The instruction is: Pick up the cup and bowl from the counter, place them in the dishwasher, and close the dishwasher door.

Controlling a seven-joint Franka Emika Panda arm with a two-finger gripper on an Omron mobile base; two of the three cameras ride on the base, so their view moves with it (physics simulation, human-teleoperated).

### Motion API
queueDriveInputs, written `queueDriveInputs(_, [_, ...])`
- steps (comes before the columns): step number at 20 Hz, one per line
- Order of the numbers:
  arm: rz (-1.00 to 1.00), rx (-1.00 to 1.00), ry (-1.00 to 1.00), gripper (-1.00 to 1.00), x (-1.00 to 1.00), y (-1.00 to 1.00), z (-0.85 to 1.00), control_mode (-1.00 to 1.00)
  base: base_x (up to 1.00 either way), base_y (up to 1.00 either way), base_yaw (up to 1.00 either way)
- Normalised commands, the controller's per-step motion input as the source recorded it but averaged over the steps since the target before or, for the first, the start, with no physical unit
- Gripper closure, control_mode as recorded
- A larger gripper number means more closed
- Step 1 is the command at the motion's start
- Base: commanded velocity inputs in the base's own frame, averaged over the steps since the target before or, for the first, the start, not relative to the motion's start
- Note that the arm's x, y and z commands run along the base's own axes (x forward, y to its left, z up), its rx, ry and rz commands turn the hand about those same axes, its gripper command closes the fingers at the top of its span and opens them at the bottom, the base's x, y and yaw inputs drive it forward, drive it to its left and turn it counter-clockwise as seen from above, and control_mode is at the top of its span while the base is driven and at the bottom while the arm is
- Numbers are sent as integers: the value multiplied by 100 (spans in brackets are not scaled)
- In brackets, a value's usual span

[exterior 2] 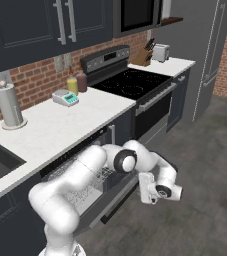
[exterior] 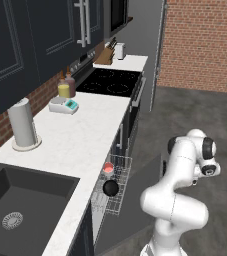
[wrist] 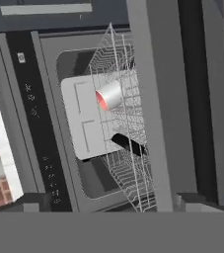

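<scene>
The cup (exterior: 108, 168) stands upright in the pulled-out wire rack (exterior: 121, 176) of the dishwasher (wrist: 69, 59), red inside showing. The black bowl (exterior: 110, 188) rests in the same rack, just in front of the cup. In the hand view the cup (wrist: 109, 95) and the bowl (wrist: 128, 144) show through the wires. The dishwasher door (exterior: 140, 200) stands partly raised; seen edge-on, the door (wrist: 148, 99) crosses the hand view. My gripper (exterior 2: 144, 189) is low beside the door's free edge. The gripper (wrist: 113, 205) is open with nothing between its fingers.
A white counter (exterior: 80, 135) carries a paper-towel roll (exterior: 22, 125), a small scale (exterior: 64, 105) and two bottles (exterior: 67, 86). The sink (exterior: 20, 200) lies at the near left, the black stove (exterior: 110, 81) farther along. Grey floor (exterior 2: 195, 200) is open to the right.
</scene>
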Motion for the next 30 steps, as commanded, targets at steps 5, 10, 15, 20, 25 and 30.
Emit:
queueDriveInputs(5, [0,22,-1,-100,-10,-61,-99,-100,0,0,0])
queueDriveInputs(10, [0,17,-5,-100,0,-6,-100,-100,0,0,0])
queueDriveInputs(15, [0,15,-3,-100,14,0,-99,-100,0,0,0])
queueDriveInputs(20, [0,13,0,-100,44,8,-77,-100,0,0,0])
queueDriveInputs(25, [0,9,0,-100,49,31,-56,-100,0,0,0])
queueDriveInputs(30, [0,11,0,-100,46,40,-33,-100,0,0,0])
